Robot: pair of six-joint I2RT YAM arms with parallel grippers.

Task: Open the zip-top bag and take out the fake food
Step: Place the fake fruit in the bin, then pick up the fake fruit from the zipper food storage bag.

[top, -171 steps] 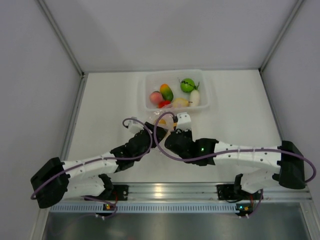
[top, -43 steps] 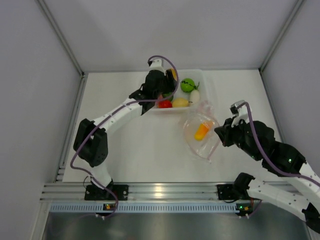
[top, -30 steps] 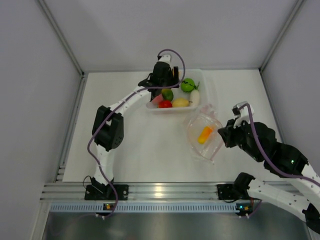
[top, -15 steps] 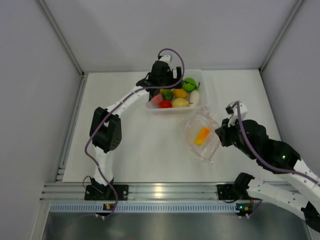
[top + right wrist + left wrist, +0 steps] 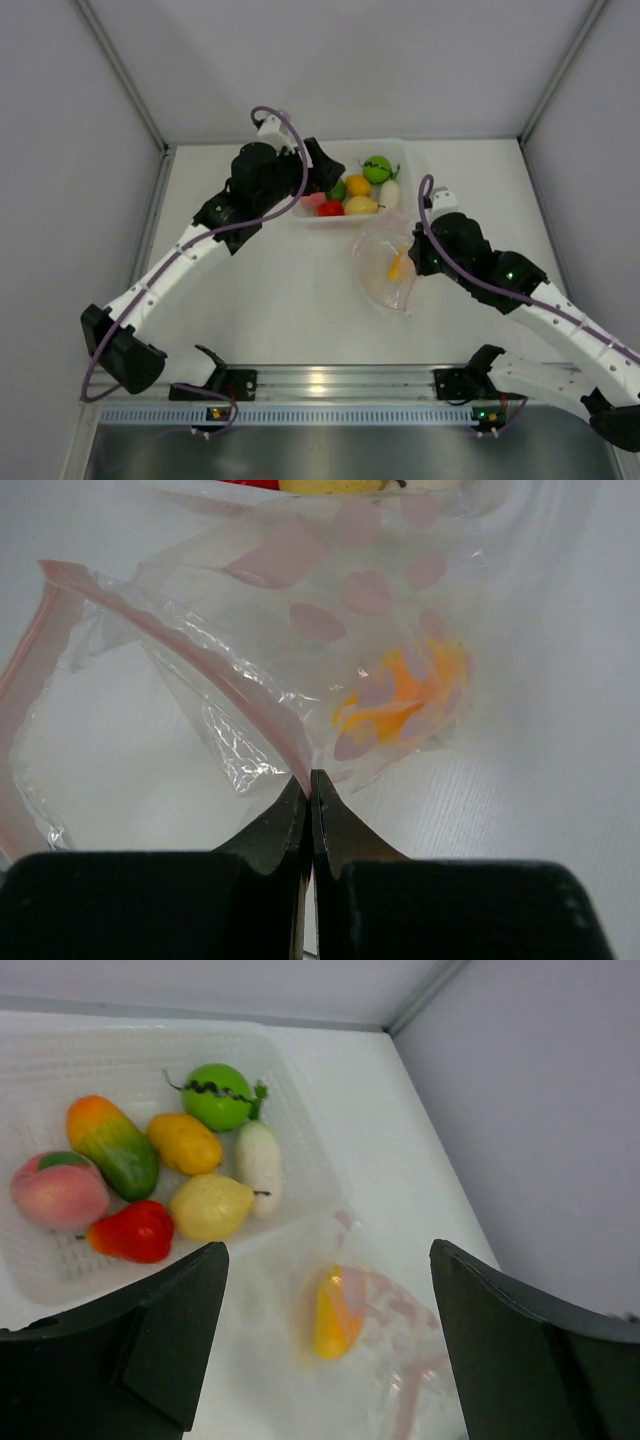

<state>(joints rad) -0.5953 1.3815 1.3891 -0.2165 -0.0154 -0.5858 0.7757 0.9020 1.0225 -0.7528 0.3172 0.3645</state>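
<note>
While the right gripper (image 5: 309,782) is clamped on the zip-top bag (image 5: 250,670) by its pink strip, right of centre | one orange-yellow fake food (image 5: 412,695) piece inside the bag | left gripper (image 5: 325,1255) spread wide, empty, over the near edge of the tub (image 5: 300,1145) | seven pieces in the far tub

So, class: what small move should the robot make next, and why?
Probably swing the open left gripper toward the mouth of the zip-top bag: one orange-yellow piece lies inside, the right gripper pinches its edge, and seven pieces sit in the tub.
</note>
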